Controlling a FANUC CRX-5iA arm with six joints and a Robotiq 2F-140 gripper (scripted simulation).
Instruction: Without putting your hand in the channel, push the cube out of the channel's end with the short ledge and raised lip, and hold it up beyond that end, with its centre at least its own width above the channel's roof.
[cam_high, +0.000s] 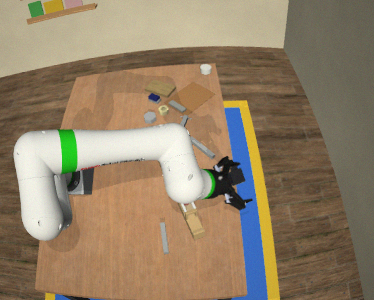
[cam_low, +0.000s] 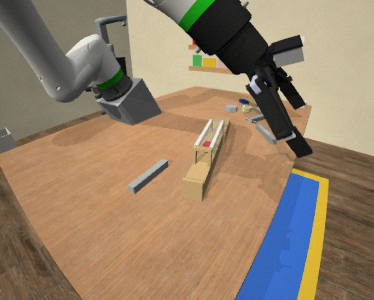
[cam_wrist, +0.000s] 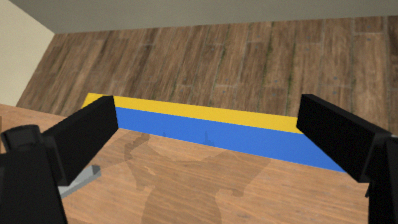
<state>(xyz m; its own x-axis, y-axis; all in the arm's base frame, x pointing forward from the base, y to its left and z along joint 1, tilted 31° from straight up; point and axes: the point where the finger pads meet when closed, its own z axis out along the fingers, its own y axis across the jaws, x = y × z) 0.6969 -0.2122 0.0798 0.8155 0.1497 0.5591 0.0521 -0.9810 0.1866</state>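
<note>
The wooden channel (cam_low: 209, 150) lies on the table with two white rails along its roof. The small red cube (cam_low: 207, 144) sits inside it, about midway along. The solid end block (cam_low: 196, 182) points toward the near table edge. In the top view the channel (cam_high: 194, 221) pokes out from under the arm and the cube is hidden. My gripper (cam_low: 299, 125) (cam_high: 234, 189) is open and empty, hanging in the air to the right of the channel, over the table's right edge. The wrist view shows both fingers wide apart (cam_wrist: 207, 125) with nothing between them.
A loose grey bar (cam_low: 148, 176) (cam_high: 164, 237) lies left of the channel. Another grey bar (cam_high: 202, 147) lies near the gripper and shows in the wrist view (cam_wrist: 80, 181). Small blocks, a flat brown plate (cam_high: 196, 96) and a white cylinder (cam_high: 205, 69) sit at the far end. A blue and yellow mat (cam_high: 252, 210) borders the table.
</note>
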